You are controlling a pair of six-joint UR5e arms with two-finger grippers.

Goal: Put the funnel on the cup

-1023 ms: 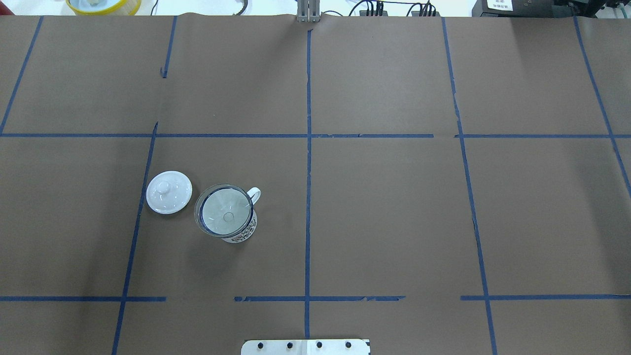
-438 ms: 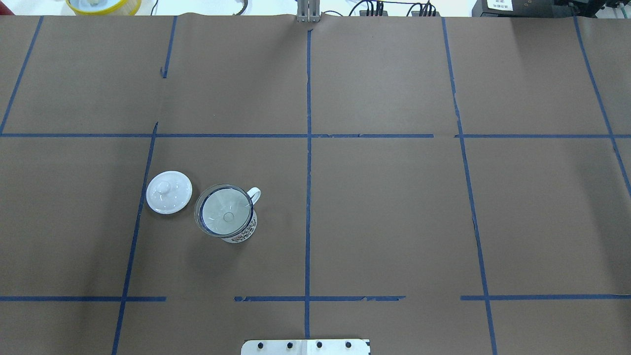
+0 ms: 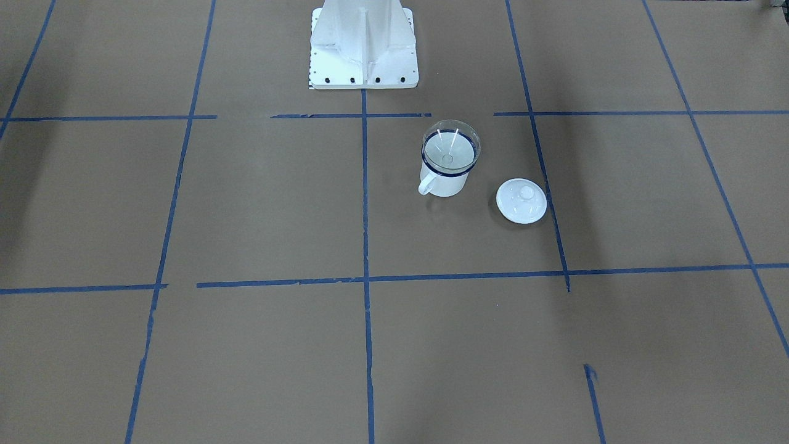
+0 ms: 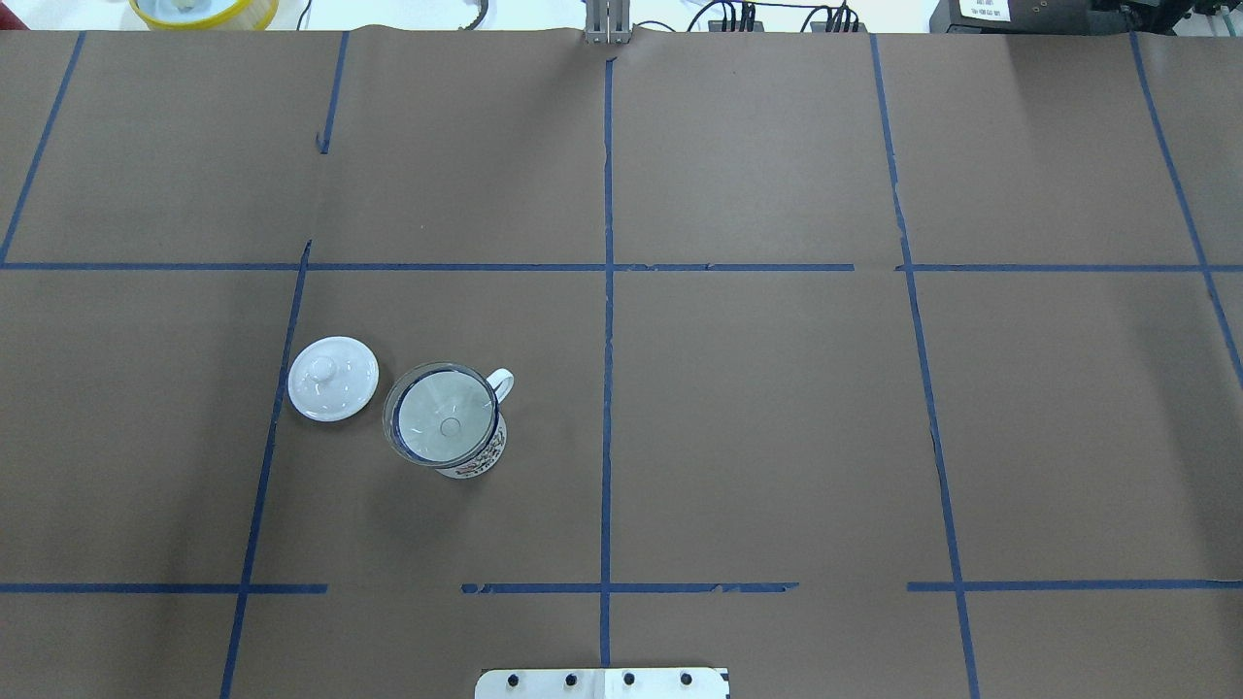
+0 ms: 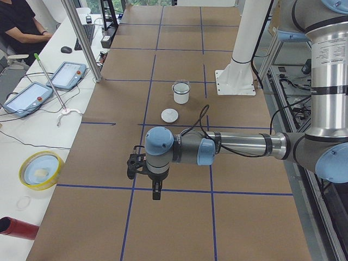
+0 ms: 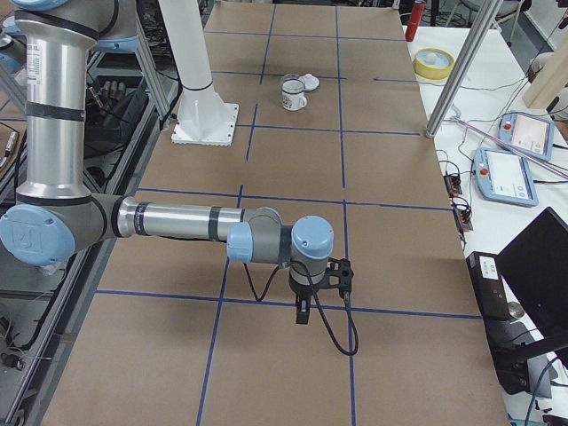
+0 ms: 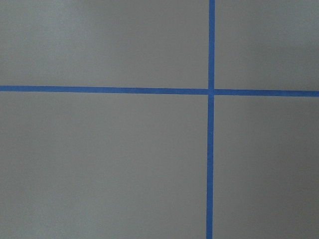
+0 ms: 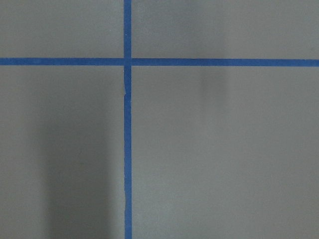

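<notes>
The clear funnel (image 4: 442, 416) sits upright in the mouth of the white blue-rimmed cup (image 4: 478, 463), whose handle points away from the robot. Both also show in the front view, the funnel (image 3: 450, 145) on the cup (image 3: 445, 184). No gripper is near them. My left gripper (image 5: 156, 194) hangs over bare table far from the cup (image 5: 181, 95), seen only in the left side view. My right gripper (image 6: 303, 315) hangs over the other end, seen only in the right side view. I cannot tell whether either is open or shut. Both wrist views show only brown paper and blue tape.
A round white knobbed lid (image 4: 333, 379) lies flat on the table just left of the cup. The robot's white base (image 3: 363, 49) stands behind the cup. A yellow bowl (image 4: 204, 10), control tablets (image 5: 27, 98) and a metal pole (image 5: 81, 41) are beyond the far edge.
</notes>
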